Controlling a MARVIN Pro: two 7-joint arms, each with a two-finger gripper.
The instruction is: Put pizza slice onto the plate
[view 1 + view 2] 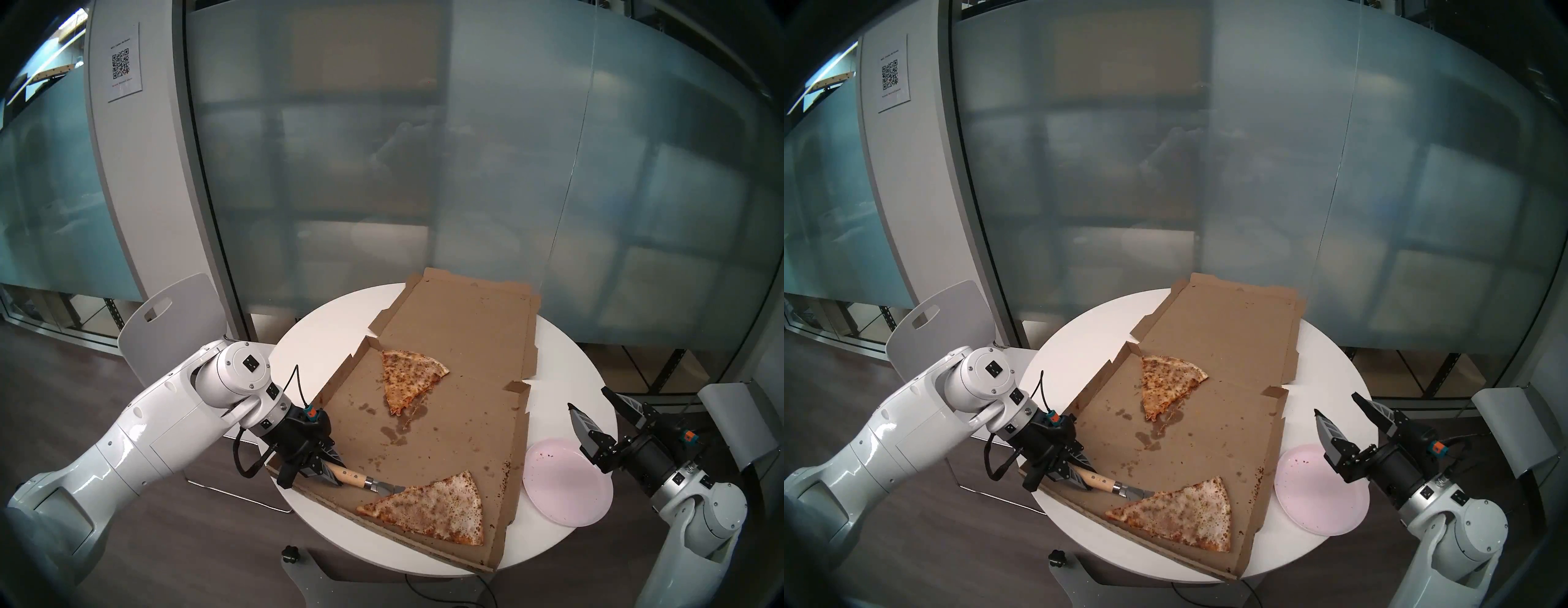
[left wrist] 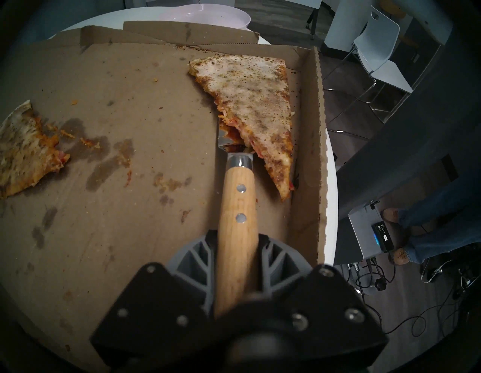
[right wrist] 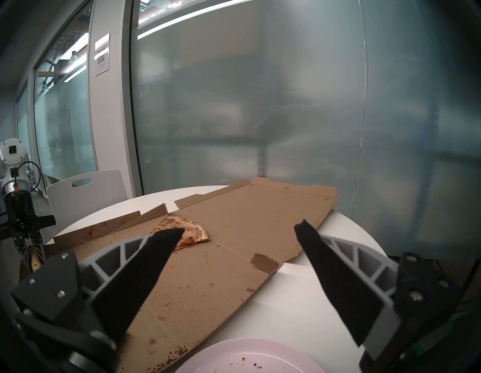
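Note:
The pizza slice (image 1: 428,507) (image 1: 1178,516) (image 2: 250,104), wide and pale with brown speckles, lies in the near right corner of the open cardboard box (image 1: 466,407). My left gripper (image 1: 329,465) (image 2: 238,239) is shut on the wooden handle of a spatula (image 1: 352,473) (image 2: 236,205). The spatula's metal blade is slid under the slice's left edge. The pale pink plate (image 1: 568,488) (image 1: 1318,496) (image 3: 247,359) sits on the table right of the box. My right gripper (image 1: 587,399) (image 1: 1335,403) (image 3: 240,227) hangs open above the plate's far side, holding nothing.
A smaller, darker slice (image 1: 407,378) (image 2: 23,151) (image 3: 194,233) lies farther back in the box among grease stains. The box's raised wall (image 2: 309,156) stands just past the pizza slice. The round white table (image 1: 322,339) has a white chair (image 1: 169,314) at its left, with a frosted glass wall behind.

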